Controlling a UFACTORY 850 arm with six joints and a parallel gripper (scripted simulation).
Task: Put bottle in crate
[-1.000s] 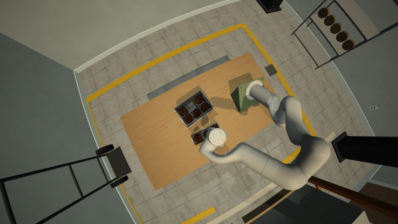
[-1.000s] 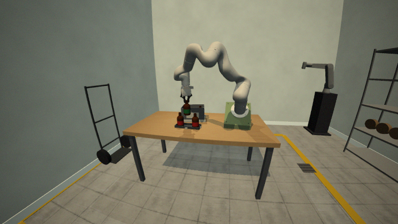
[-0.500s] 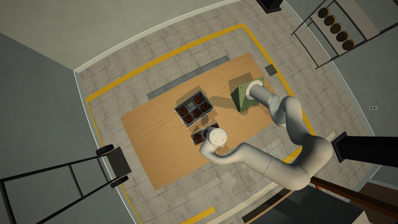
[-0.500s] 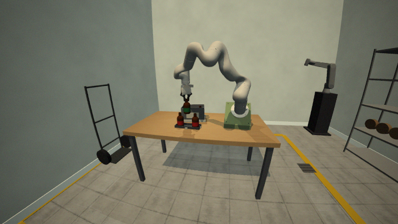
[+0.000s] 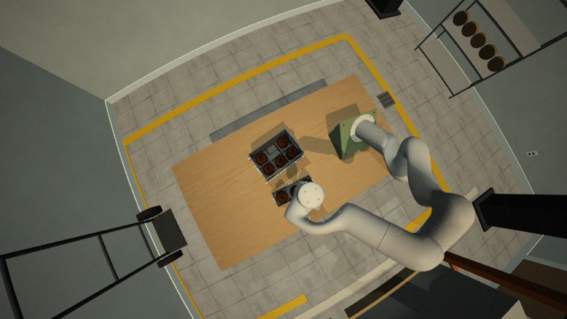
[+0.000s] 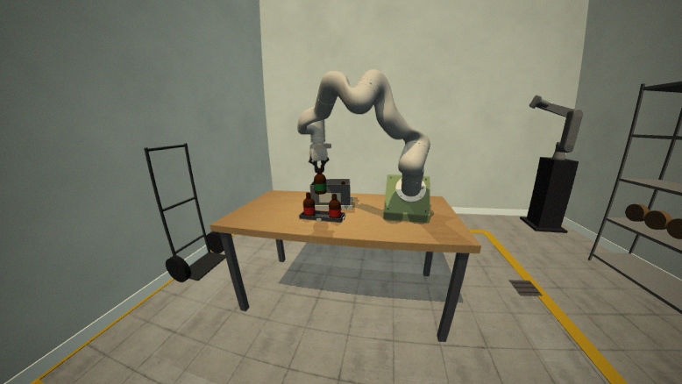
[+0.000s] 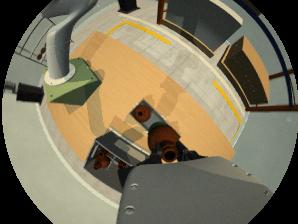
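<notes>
The gripper (image 6: 319, 165) grasps a bottle (image 6: 319, 182) by its neck; it hangs upright, long axis vertical, above the tray (image 6: 322, 217). Two bottles (image 6: 309, 204) stand on the tray. Behind it the crate (image 5: 275, 155) holds five, one slot (image 5: 271, 149) bare.

On the table (image 6: 266, 222), the tray (image 6: 322, 217) sits in front of the crate (image 6: 339, 187). Two bottles (image 6: 309, 203) (image 6: 334, 205) stand in the tray; a third bottle (image 6: 319, 182) hangs above them at twelve o'clock (clamped in the gripper (image 6: 319, 165)). The robot base (image 6: 407, 206) stands at three o'clock of the crate.
</notes>
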